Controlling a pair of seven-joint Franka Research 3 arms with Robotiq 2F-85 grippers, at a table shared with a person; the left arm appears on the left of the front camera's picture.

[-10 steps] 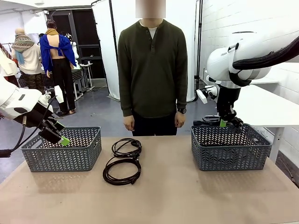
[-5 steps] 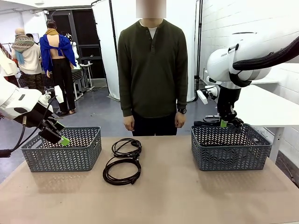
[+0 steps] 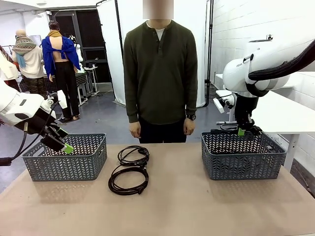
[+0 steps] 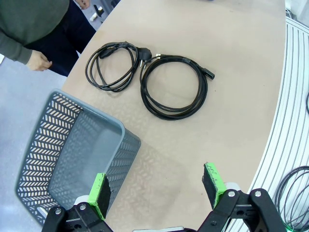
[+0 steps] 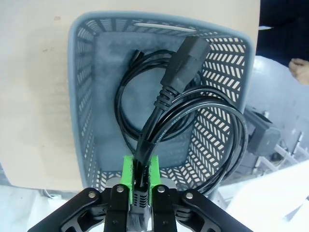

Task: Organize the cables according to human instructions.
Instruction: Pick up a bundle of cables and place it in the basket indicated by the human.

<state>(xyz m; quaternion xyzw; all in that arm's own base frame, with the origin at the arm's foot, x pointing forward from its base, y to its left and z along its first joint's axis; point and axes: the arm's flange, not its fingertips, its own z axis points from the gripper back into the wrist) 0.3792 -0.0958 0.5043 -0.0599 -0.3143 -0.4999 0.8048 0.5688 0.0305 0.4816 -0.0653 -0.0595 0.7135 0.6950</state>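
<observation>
Left wrist view looks down past our left gripper (image 4: 156, 187), its green-padded fingers spread wide with nothing between them, hanging above one edge of the left basket (image 4: 41, 145). Beyond it, on the bare counter (image 4: 231, 43), we see two black cables lying flat and touching each other: the far coil (image 4: 91, 68), closer to the person (image 3: 160, 73), and the larger near coil (image 4: 170, 114) on our side. In the front view both coils sit between the two grey baskets, nearer the left one, and the person stands at the far side of the counter with arms hanging and hands at the hips. Our right gripper (image 5: 140, 169) is clenched on the held cable (image 5: 186, 57), pinching its cord between the pads, and in the front view it hangs over the far rim of the right basket (image 3: 243, 162). The right wrist view shows the held cable's thick plug and loops dangling over that basket's opening, one loop swinging out past the wall. Below it another coil (image 5: 118, 101) lies on the basket floor.
</observation>
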